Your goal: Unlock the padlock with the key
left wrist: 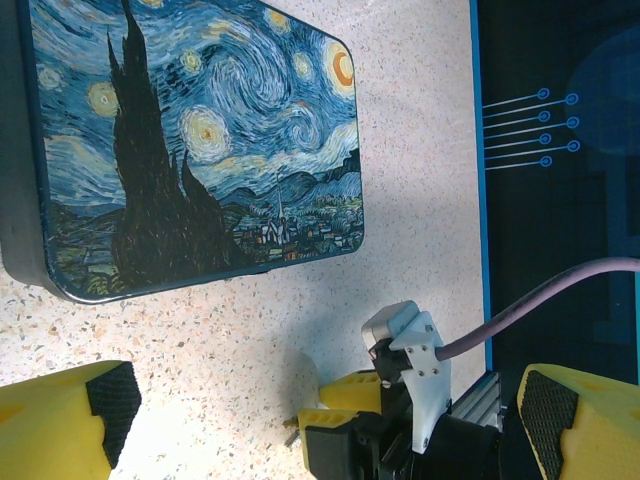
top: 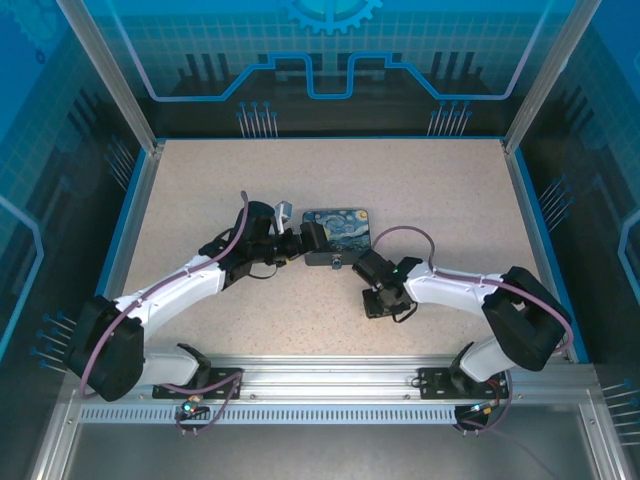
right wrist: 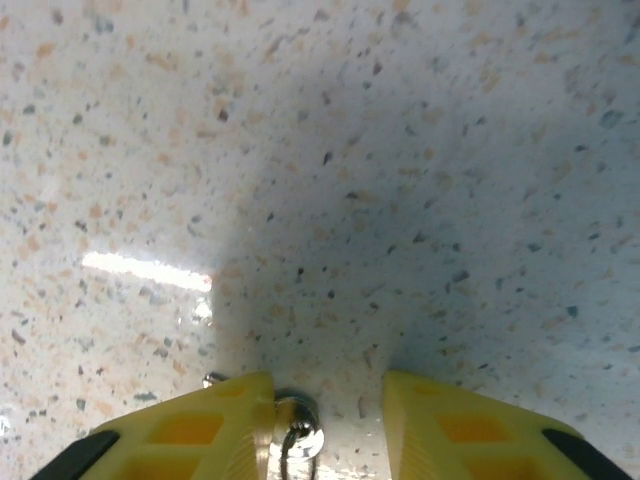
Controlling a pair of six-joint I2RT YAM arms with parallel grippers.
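Top external view: left arm bent at the elbow, reaching up and in toward the left end of the box on the table. Left gripper high, just beside that end of the box, touching nothing. Right arm lying low, folded back from its base, pointing left at the near side of the box. Right gripper tipped down, just in front of that near side.

Left wrist view: yellow fingers spread very wide, holding nothing. Painted box lid up ahead. Right gripper poking in just off the box's near corner.

Right wrist view: two yellow fingertips down at the table, with a narrow gap between them, jaws part way open. Small shiny key with a little ring, lying on the table in that gap, near the front of the box. Touching the finger on the left of the picture, apart from the other one. Not pinched yet. Hard to tell more of its shape, partly hidden by the finger and the picture's edge.
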